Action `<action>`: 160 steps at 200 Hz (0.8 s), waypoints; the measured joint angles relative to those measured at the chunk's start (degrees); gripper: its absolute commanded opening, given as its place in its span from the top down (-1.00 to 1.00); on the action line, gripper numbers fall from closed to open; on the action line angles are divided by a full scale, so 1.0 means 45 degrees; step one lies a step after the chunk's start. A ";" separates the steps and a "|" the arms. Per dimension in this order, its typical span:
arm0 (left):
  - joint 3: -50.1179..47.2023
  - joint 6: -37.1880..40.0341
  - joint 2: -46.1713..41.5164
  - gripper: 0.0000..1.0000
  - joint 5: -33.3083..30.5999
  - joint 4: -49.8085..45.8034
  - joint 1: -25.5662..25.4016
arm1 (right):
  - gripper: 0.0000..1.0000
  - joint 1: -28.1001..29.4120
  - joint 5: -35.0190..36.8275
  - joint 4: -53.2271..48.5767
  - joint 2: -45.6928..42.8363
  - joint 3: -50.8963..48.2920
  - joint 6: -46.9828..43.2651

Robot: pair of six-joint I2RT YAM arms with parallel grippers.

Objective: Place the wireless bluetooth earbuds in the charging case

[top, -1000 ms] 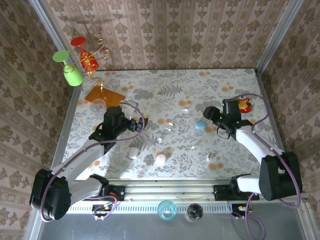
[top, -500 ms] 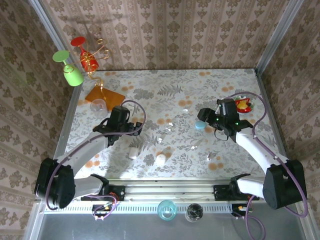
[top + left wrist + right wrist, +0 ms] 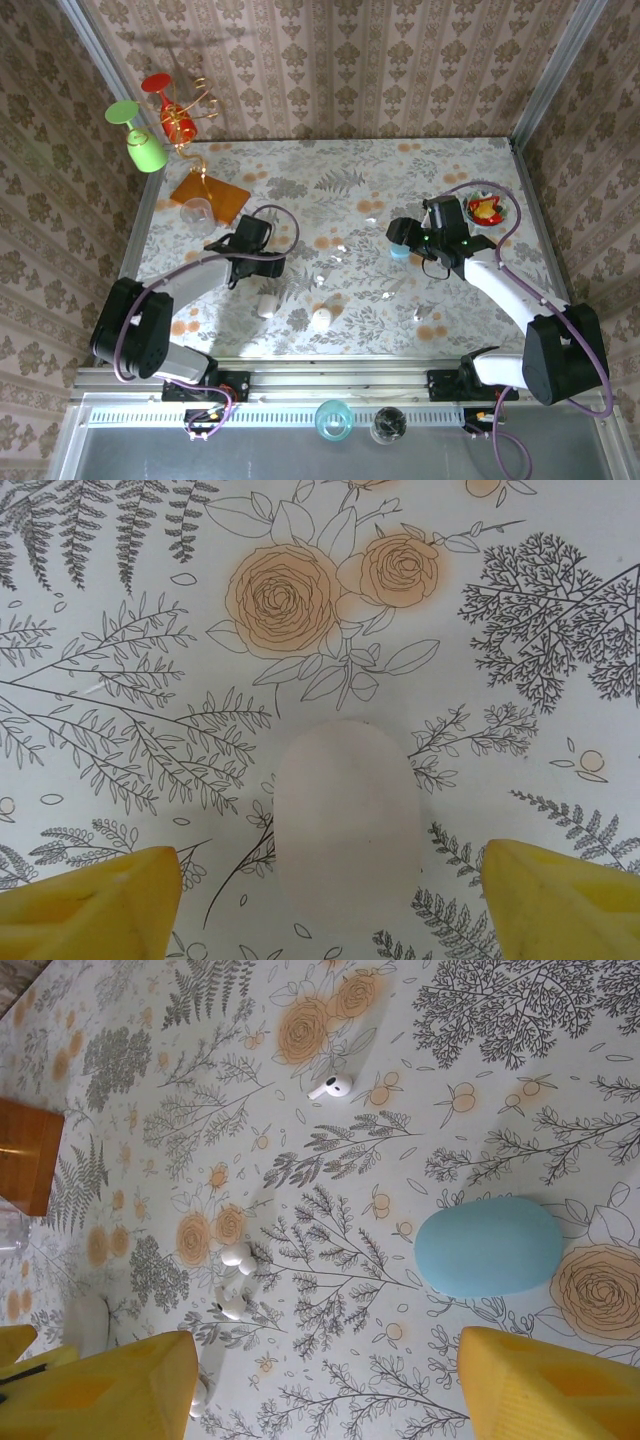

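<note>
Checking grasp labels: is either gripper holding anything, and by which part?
Nothing is held. The left gripper stands open either side of the white case, not touching; the right gripper is open, the teal case lying ahead of it.

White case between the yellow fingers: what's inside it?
The white case looks closed, so whatever is inside is hidden. You can see its smooth shell, lying on the flowery table.

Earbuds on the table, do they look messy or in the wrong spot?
Yes. The earbuds lie scattered loose on the flowery table, with one earbud off alone, away from a small clump. None sits in the blue case or the white case, which both look shut.
</note>
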 measured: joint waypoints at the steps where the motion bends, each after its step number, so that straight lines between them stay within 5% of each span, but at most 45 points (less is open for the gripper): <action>1: 0.0005 -0.0015 0.0024 -0.54 -0.0005 0.0000 0.0000 | -0.41 0.0000 0.0000 0.0000 0.0000 0.0000 0.0000; 115: 0.0330 -0.0661 0.1175 -0.18 0.0214 0.0019 0.0010 | -0.41 0.0000 0.0005 0.0000 0.0010 0.0005 -0.0005; 160: 0.0335 -0.0748 0.1307 0.26 0.0384 0.0029 0.0010 | -0.41 0.0000 0.0015 0.0000 0.0010 0.0005 -0.0005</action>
